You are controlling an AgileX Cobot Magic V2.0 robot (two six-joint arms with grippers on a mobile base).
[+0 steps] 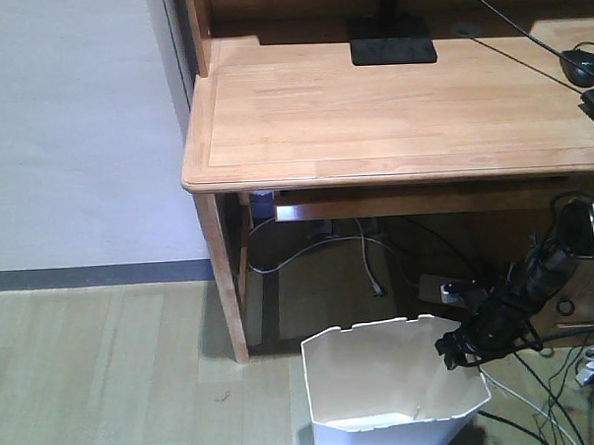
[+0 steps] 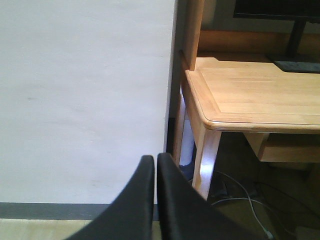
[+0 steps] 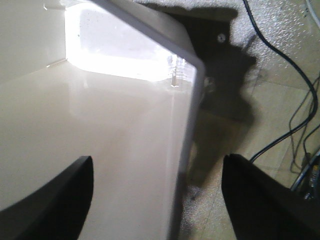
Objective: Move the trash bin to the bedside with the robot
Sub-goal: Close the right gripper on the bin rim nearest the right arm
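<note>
Trash bin [image 1: 383, 376] sits nearest you at the bottom of the front view. It stands on the floor [image 1: 106, 369] just in front of the worktop [image 1: 391, 120], right of its left leg [image 1: 224, 285]. The bin is upright with its mouth facing up and its long axis vertical, and its walls narrow downward. The notched stretch of rim is on the far side, toward the worktop. The base is cut off by the frame edge.

- Worktop: light wood, against a pale wall [image 1: 66, 124].
- Right arm [image 1: 517, 292]: black, trailing cables, reaching in from the right to the bin's right rim.
- Right end effector [image 1: 458, 351]: released and grasping nothing. In the wrist view its jaws are spread wide and straddle the bin wall [image 3: 100, 125], one finger [image 3: 50, 200] over the inside, the other outside.
- Left end effector [image 2: 155, 160]: clenched, fingers almost touching, empty, well off the bin and facing the wall and worktop corner.
- Monitor base [image 1: 393, 41] sits at the back of the worktop, with a mouse [image 1: 579, 64] at the right edge.
- Power strip [image 1: 443, 288] lies underneath.
</note>
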